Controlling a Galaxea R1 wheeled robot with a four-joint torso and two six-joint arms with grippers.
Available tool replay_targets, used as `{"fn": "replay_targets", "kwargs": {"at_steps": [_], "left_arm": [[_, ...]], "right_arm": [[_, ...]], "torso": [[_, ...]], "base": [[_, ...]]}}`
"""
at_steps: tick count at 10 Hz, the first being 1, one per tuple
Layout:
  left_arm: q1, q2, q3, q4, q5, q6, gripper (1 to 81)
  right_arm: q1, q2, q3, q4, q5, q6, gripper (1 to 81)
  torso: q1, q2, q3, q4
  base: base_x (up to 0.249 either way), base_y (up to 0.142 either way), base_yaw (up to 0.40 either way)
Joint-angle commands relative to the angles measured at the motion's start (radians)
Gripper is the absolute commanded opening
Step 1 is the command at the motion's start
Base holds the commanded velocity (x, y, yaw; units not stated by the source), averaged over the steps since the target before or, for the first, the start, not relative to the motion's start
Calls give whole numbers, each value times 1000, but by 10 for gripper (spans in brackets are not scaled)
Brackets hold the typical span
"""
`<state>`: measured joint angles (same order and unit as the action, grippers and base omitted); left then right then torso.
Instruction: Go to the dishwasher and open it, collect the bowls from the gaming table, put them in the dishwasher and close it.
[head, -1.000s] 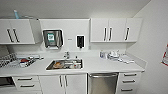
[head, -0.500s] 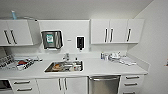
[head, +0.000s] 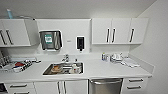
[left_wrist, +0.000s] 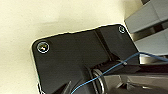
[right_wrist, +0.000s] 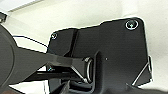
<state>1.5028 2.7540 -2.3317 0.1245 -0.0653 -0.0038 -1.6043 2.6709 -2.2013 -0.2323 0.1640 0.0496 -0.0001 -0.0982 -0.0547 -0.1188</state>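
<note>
So we were facing the kitchenette, and the brushed stainless-steel dishwasher (head: 106, 86) with its horizontal bar handle sat built in under the white bench (head: 107, 70), just to the right of the steel sink basin (head: 63, 68) and a bit lower. From where we stood it was ahead and slightly right of centre, so we'd guess the right arm was the nearer one for the handle, though neither arm reached into the head view. The handle's long axis ran level, parallel to the bench edge, so a pull would have to come straight back toward us.

Its door looked closed, flush between the white cabinet door and the white drawers (head: 135, 83) right of the sink. Only its top part was visible.

As for the jaws, honestly we couldn't tell whether either pair was apart or together.
</note>
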Motion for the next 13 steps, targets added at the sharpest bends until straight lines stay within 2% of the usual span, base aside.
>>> {"fn": "replay_targets", "kwargs": {"at_steps": [1,6,8,13], "left_arm": [[-57,-17,8,3,44,-1,811],[-51,-17,8,1,42,-1,811],[-43,-17,6,3,12,-1,811],[-42,-16,6,6,9,-1,811]], "right_arm": [[49,-23,9,-11,-35,-2,811],[57,-18,6,-10,-37,-2,811],[57,-16,6,-10,-37,-2,811],[57,-15,5,-12,-37,-2,811]], "torso": [[0,0,0,0],[0,0,0,0],[0,0,0,0],[0,0,0,0]], "base": [[148,0,0],[148,0,0],[139,0,0],[139,0,0]]}}
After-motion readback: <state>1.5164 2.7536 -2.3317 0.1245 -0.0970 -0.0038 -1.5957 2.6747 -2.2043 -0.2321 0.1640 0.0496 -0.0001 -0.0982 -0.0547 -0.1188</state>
